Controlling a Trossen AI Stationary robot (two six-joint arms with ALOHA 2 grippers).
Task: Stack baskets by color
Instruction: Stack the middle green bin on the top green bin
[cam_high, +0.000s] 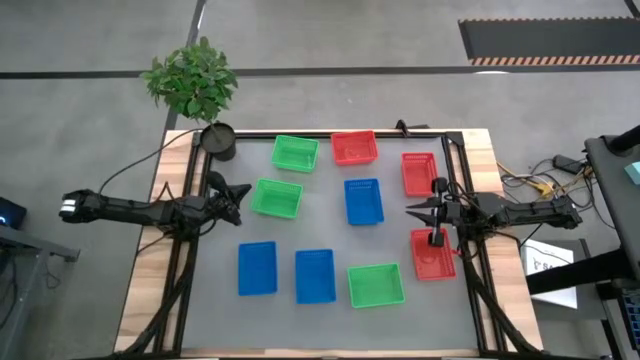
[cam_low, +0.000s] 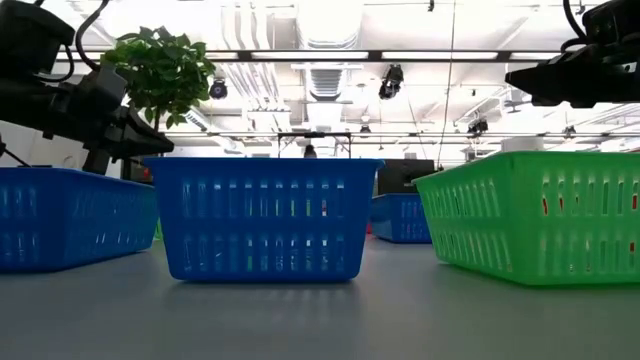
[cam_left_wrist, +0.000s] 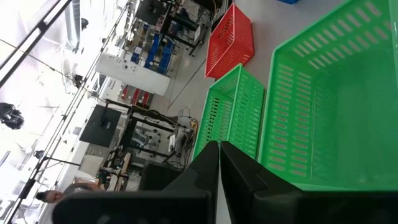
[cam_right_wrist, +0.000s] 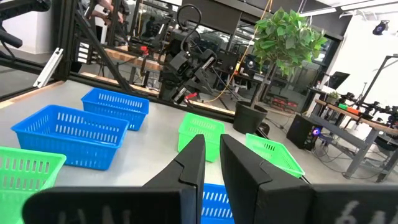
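The baskets (cam_high: 364, 200), judged light, stiff and best gripped by a rim, lie unstacked; left gripper (cam_high: 238, 193) fingers pressed together, right gripper (cam_high: 412, 209) fingers slightly parted, nothing held.

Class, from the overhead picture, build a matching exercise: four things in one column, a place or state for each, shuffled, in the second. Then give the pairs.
Things:
1. plant pot
2. left gripper
3. right gripper
4. blue basket

Descriptions:
A. middle of the table
B. far left corner
C. beside a green basket, shut
D. between two red baskets

Pairs: 1-B, 2-C, 3-D, 4-A
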